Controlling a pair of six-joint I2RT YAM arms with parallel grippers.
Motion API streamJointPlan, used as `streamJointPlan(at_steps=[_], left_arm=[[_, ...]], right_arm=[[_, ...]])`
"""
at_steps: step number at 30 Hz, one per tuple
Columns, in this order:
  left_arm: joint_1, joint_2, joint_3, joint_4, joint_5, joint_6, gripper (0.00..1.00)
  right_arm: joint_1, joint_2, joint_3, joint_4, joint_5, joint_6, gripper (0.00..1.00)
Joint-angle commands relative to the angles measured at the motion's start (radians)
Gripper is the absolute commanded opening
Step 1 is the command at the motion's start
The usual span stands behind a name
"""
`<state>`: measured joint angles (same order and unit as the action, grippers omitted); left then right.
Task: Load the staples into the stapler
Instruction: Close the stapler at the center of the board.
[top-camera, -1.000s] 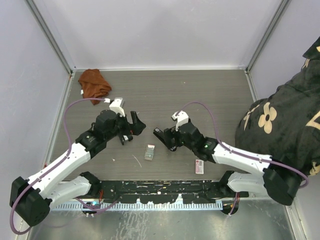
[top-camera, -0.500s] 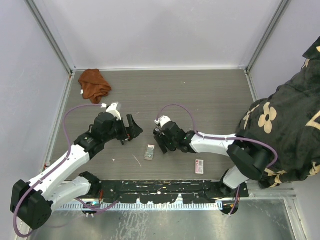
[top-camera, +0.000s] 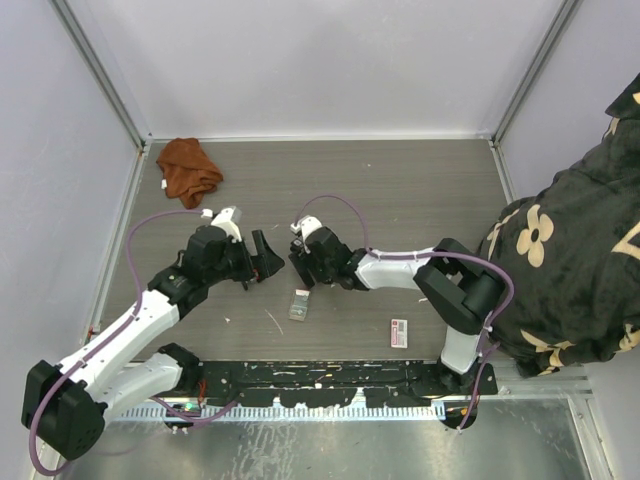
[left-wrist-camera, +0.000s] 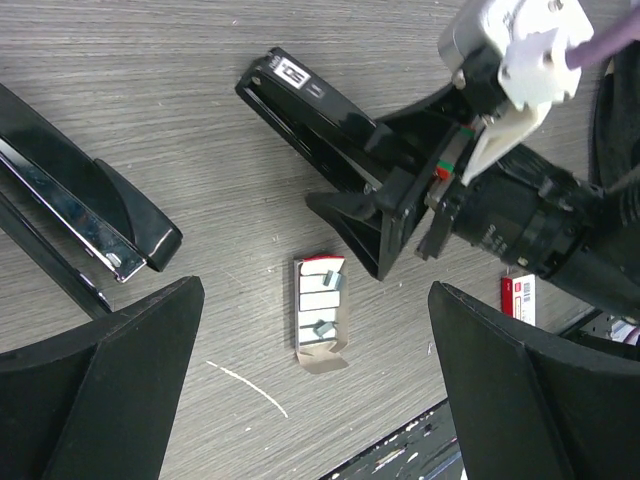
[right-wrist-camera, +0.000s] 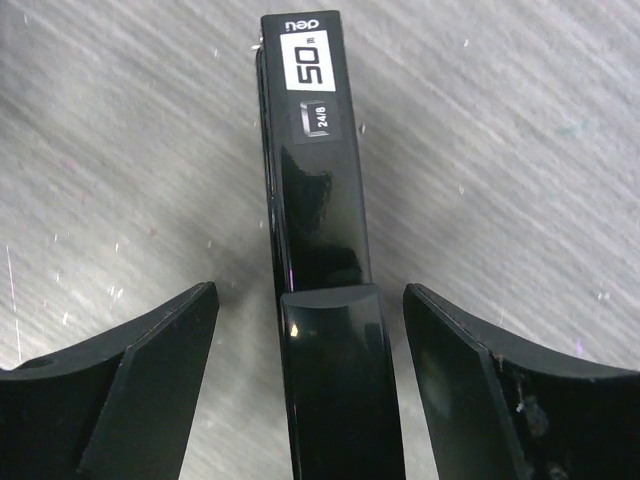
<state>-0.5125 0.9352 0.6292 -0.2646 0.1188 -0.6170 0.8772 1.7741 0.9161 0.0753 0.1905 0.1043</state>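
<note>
Straddling the stapler (right-wrist-camera: 315, 230), right jaws are hanging open (left jaws too); a lopsided squeeze is risking shoving it into the staples (left-wrist-camera: 320, 315) at 6 o'clock.

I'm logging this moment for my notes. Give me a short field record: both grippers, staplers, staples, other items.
left gripper: open, holding nothing
right gripper: open, straddling the black stapler, not touching
second stapler: left of the tray, looks hinged open
staples: in a small tray on the table
box: red-and-white, right of the tray
cloth: orange, far left corner
</note>
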Motion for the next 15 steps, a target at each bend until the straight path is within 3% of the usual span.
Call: streamJointPlan(at_steps=[1, 5, 7, 15], left_arm=[[0.012, -0.032, 0.003, 0.017, 0.022, -0.004, 0.98], [0.017, -0.039, 0.003, 0.013, 0.021, -0.004, 0.98], [0.018, -0.041, 0.002, 0.01, 0.021, -0.004, 0.98], [0.053, -0.028, -0.019, 0.064, 0.019, -0.011, 0.98]], right_arm=[[-0.047, 0.063, 0.072, 0.078, -0.028, -0.029, 0.84], [-0.074, 0.1, 0.11, 0.09, -0.044, -0.051, 0.86], [-0.088, 0.125, 0.133, 0.086, -0.078, -0.054, 0.82], [-0.101, 0.137, 0.114, 0.122, -0.148, -0.067, 0.34]])
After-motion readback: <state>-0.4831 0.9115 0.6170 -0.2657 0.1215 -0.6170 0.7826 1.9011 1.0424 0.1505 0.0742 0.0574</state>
